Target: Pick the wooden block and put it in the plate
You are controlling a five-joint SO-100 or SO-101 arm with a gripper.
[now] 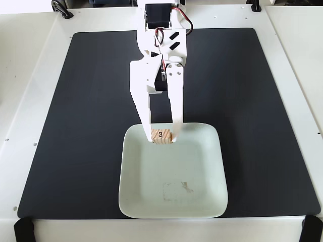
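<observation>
In the fixed view, the white gripper [162, 137] reaches down from the top and is shut on the wooden block [161, 136], a small tan bar with grain stripes and a "3" on its top face. The block is pinched between the two fingertips over the far inner part of the plate [202, 201]. The plate is pale mint-green, square with rounded corners, and has a faint smudge [176, 191] inside. I cannot tell whether the block touches the plate's surface or hangs just above it.
The plate sits on a large black mat [91, 126] laid on a white table [25, 101]. The arm's white body with a black servo [157, 20] stands at the top centre. Black clamps [22, 229] sit at the table's near corners.
</observation>
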